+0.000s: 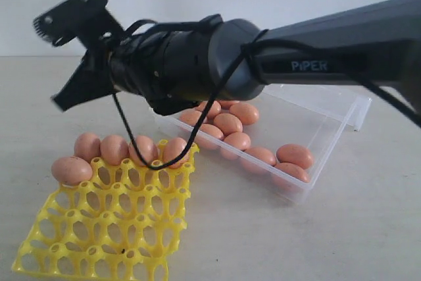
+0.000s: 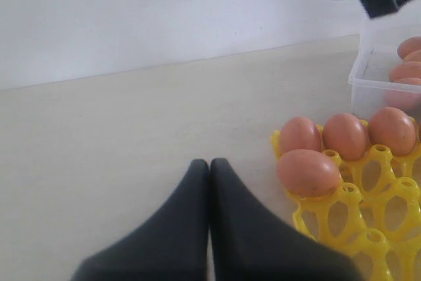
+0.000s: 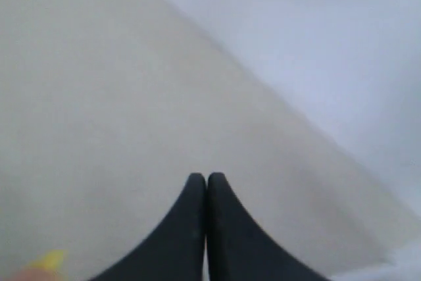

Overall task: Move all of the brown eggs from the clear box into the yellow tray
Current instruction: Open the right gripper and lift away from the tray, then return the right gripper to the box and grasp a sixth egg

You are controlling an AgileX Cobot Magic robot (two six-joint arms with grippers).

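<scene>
Exterior view first: the right claw (image 1: 62, 100) hangs above the far left corner of the yellow tray (image 1: 116, 187), fingers pinched together with nothing between them. The right wrist view agrees, showing two dark fingertips meeting over bare desk (image 3: 99, 97) and no egg. Along the tray's far row sit four brown eggs (image 1: 113, 149) in their cups, and a fifth (image 1: 71, 169) lies on its side at the left end, one row nearer.

The whole next move turns on one relation. The eggs yet to shift (image 1: 228, 123) lie in the clear box (image 1: 329, 143), off to the right of that claw and back under its own forearm. I'd say the right arm has to swing back and come down on them. They lie flat on their sides, long axes mostly running left to right across this view.

The left claw (image 2: 209, 166) is squeezed together too and empty. It hangs well above the desk, left of the tray, with the box beyond it, so the right arm looks the better placed of the two.

As for writing, "PiPER" (image 1: 309, 66) shows in pale letters on the forearm, and I can read nothing else.
</scene>
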